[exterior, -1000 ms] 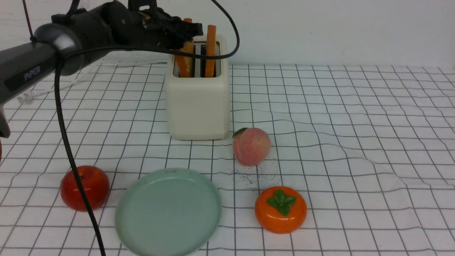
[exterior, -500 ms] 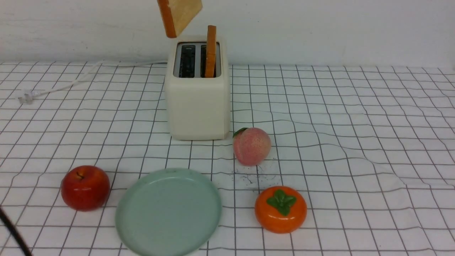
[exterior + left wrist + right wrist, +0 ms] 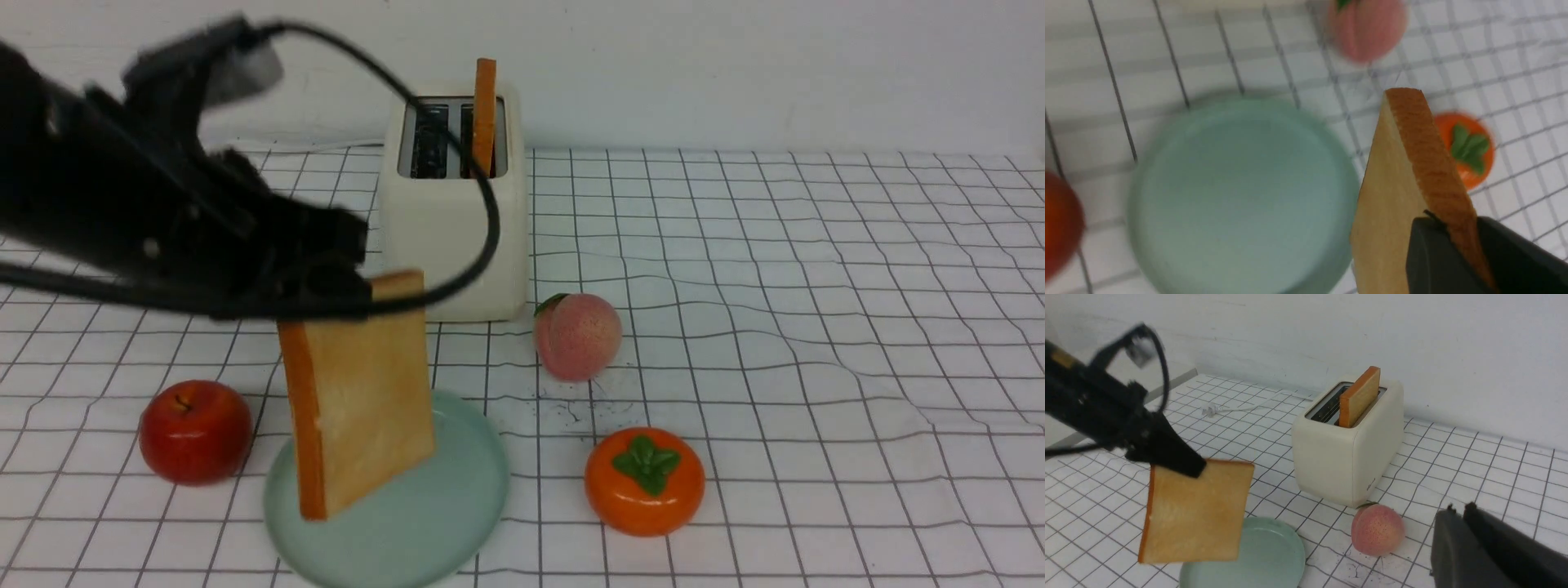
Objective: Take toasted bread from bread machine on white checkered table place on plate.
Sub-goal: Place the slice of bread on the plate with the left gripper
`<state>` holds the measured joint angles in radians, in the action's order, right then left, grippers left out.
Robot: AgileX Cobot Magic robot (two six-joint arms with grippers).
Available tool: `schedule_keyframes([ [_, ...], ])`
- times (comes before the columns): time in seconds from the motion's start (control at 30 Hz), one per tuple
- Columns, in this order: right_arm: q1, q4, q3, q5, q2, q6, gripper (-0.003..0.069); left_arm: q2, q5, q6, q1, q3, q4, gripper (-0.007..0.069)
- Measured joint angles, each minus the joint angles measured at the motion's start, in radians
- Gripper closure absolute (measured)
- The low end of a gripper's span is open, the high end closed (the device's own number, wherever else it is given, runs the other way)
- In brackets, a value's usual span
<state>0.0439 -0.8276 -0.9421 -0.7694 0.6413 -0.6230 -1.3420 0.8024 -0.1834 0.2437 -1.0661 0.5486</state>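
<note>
Left gripper (image 3: 355, 282) jaws clamped on top edge of golden-tan square toast slice (image 3: 363, 392), hanging tilted above round mint-green plate (image 3: 465, 506) near front edge of white checkered bench (image 3: 816, 327). Second orange-crusted slice (image 3: 485, 114) upright in cream-white boxy toaster (image 3: 441, 229) toward far edge. Right gripper (image 3: 1457, 514) jaws together, holding nothing.
</note>
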Motion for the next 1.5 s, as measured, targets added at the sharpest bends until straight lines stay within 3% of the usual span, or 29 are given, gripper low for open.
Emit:
schedule_keyframes([
  [0.2, 0.0, 0.0, 0.0, -0.043, 0.0, 0.0, 0.0626, -0.039, -0.132, -0.147, 0.0, 0.159, 0.138, 0.0526],
  [0.5, 0.0, -0.007, 0.0, -0.099, 0.0, 0.0, 0.0626, -0.097, -0.253, -0.248, 0.0, 0.168, 0.284, 0.0526],
  [0.97, 0.0, -0.008, 0.0, -0.153, 0.0, 0.0, 0.0626, -0.148, -0.262, -0.267, 0.0, 0.168, 0.34, 0.0511],
  [1.13, 0.0, -0.037, 0.0, -0.172, 0.0, 0.0, 0.0626, -0.195, -0.262, -0.267, 0.0, 0.168, 0.34, 0.041],
  [1.5, 0.0, -0.07, 0.0, -0.205, 0.0, 0.0, 0.0622, -0.154, -0.276, -0.266, 0.0, 0.165, 0.215, 0.0093],
])
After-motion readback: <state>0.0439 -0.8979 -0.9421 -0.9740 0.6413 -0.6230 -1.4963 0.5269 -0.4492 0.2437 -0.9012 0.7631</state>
